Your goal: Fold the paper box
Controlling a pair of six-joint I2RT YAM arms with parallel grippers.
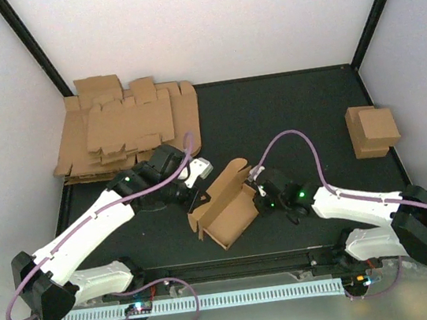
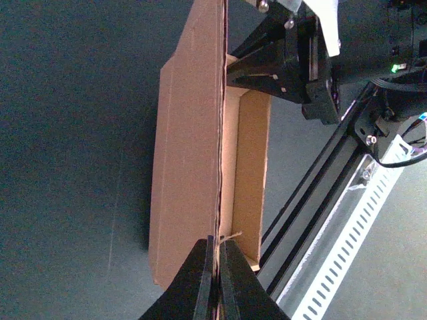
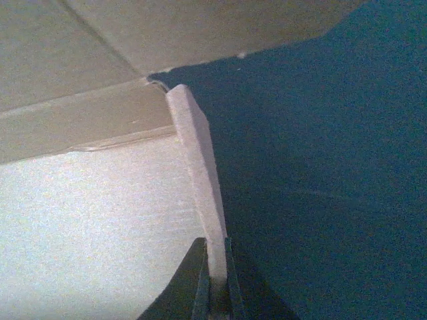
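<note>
Running along the near edge under the overhead camera, a white slotted rail (image 1: 240, 293) is lying in front of both arm bases. Just past it, the paper box (image 1: 233, 217) is sitting on the dark table (image 1: 287, 118), near the front and roughly midway between the two arms. It is partly formed: its walls are standing up around an open tray, and a long flap is rising from its far side.

The left gripper (image 1: 200, 197) is reaching in from the left. In its wrist view, the left gripper (image 2: 217, 257) is pressing its black fingers (image 2: 200, 280) together on the thin upper edge of one cardboard wall, with the paper box (image 2: 190, 167) stretching away from the tips and its inside showing to the right of that wall.

The right gripper (image 1: 260, 197) is meeting the box from the opposite side. Seen from its own wrist, the right gripper (image 3: 215, 267) is likewise pinching a narrow upright edge of the paper box (image 3: 87, 220), its jaws closed on the cardboard, the pale inner floor lying to the left and the dark table to the right.

Well apart, a pile of flat blanks (image 1: 125, 128) is lying at the far left corner, and a small folded cardboard box (image 1: 372, 130) is sitting at the far right.
</note>
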